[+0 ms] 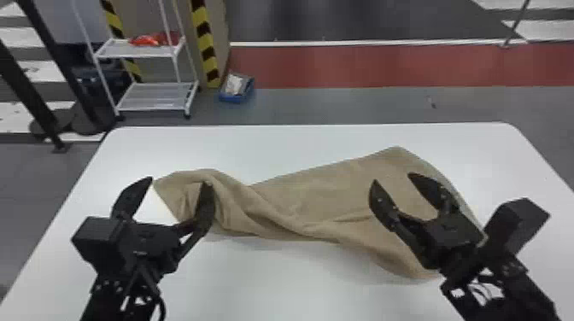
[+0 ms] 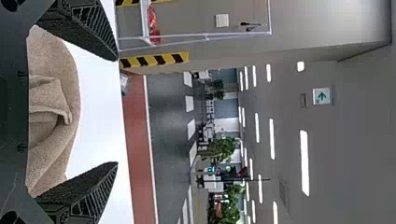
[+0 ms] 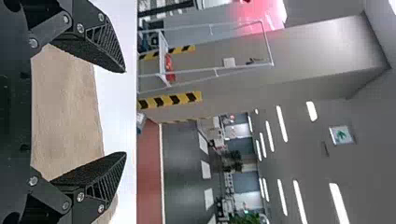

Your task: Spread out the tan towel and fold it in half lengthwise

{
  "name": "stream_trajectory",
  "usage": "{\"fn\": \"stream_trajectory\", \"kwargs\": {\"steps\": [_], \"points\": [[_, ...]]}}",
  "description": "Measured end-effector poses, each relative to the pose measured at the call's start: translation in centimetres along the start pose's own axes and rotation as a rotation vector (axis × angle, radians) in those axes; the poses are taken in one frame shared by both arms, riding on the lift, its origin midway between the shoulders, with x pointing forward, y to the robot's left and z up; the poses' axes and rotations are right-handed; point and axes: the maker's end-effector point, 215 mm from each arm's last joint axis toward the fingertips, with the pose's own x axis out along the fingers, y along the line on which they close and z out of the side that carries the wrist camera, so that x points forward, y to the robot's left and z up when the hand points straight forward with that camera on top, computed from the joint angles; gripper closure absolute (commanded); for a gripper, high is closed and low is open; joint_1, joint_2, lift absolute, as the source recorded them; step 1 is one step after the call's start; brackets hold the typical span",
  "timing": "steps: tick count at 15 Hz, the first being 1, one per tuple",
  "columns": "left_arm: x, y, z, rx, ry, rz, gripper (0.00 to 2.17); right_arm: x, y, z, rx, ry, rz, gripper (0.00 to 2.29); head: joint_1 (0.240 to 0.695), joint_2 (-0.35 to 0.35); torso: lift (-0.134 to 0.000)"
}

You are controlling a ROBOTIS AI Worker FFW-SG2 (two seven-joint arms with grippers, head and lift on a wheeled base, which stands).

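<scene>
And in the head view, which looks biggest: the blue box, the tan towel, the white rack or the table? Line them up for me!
Biggest to smallest, as they look there:
1. Table
2. Tan towel
3. White rack
4. Blue box

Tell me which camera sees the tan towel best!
The head view, because it shows the tan towel nearly whole, bunched at left, flatter at right. The left wrist view catches part of the bunched end; the right wrist view, a smoother part.

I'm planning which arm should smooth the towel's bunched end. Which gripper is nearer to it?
Left. The left gripper is open at the bunched end; the right gripper is off at the flatter end.
</scene>
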Motion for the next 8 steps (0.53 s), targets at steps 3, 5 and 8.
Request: {"fn": "stream_trajectory", "kwargs": {"steps": [3, 5, 8], "points": [[0.2, 0.2, 0.3, 0.001, -0.006, 0.000, 0.09, 3.0, 4.9, -2.2, -0.019, 0.062, 0.119, 0.29, 0.695, 0.161, -0.128], [0.3, 0.1, 0.4, 0.000, -0.008, -0.002, 0.09, 5.1, 8.0, -3.7, -0.044, 0.113, 0.194, 0.29, 0.695, 0.215, -0.128], [0.3, 0.1, 0.2, -0.002, -0.005, -0.003, 0.09, 8.1, 12.5, -6.5, -0.114, 0.213, 0.299, 0.29, 0.695, 0.269, -0.128]]}}
